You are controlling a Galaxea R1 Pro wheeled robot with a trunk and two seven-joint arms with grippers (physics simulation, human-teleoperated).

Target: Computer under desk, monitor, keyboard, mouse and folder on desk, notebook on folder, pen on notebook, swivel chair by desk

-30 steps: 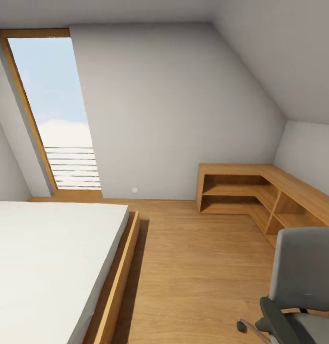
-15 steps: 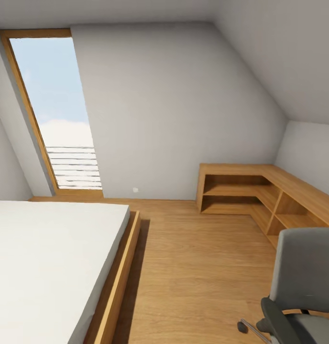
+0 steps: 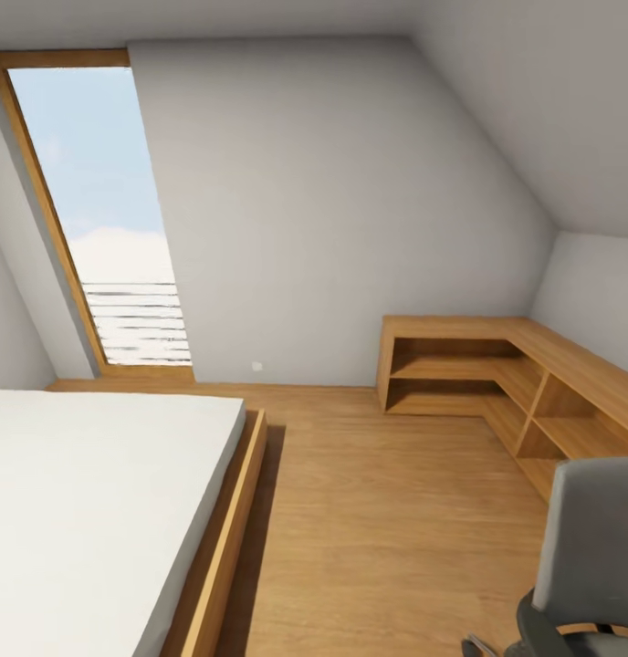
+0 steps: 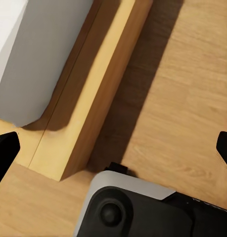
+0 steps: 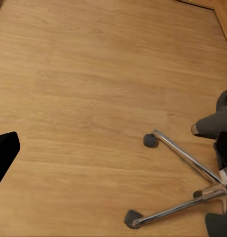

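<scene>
1. At the lower right corner of the head view: the swivel chair (image 3: 595,538), grey back upright, one black armrest (image 3: 539,630) below it, cut off by the frame edge. The seat surface cannot be made out, so its contents cannot be told.
2. In the right wrist view: the chair's chrome base (image 5: 187,182), two spokes showing, each ending in a dark caster (image 5: 150,140) that rests on the floor. Part of the grey seat and black armrest sits at the frame edge.
3. Beyond the chair, along the right-hand wall and turning the far corner: a low light-wood cabinet (image 3: 497,370), L-shaped, with open shelf compartments. Every compartment in sight holds nothing.
4. Floor (image 3: 378,511): light-wood boards, running between chair, cabinet and bed.
5. At the left of the head view: a bed, white mattress (image 3: 86,511) lying in a light-wood frame (image 3: 225,538). In the left wrist view the frame's corner and the mattress corner show from above, with a grey and black part of the robot's base (image 4: 138,207) just beside the frame.
6. Far wall: a tall slanted window (image 3: 99,210) in a wood surround, sky and a slatted railing behind it; grey walls and sloped ceiling.
7. Left gripper (image 4: 113,148): dark fingertips at opposite edges of its wrist view, jaws spread wide, nothing between them.
8. Right gripper: two dark fingertips show at opposite frame edges, one over bare floor, the other over the chair; the jaws are apart.
</scene>
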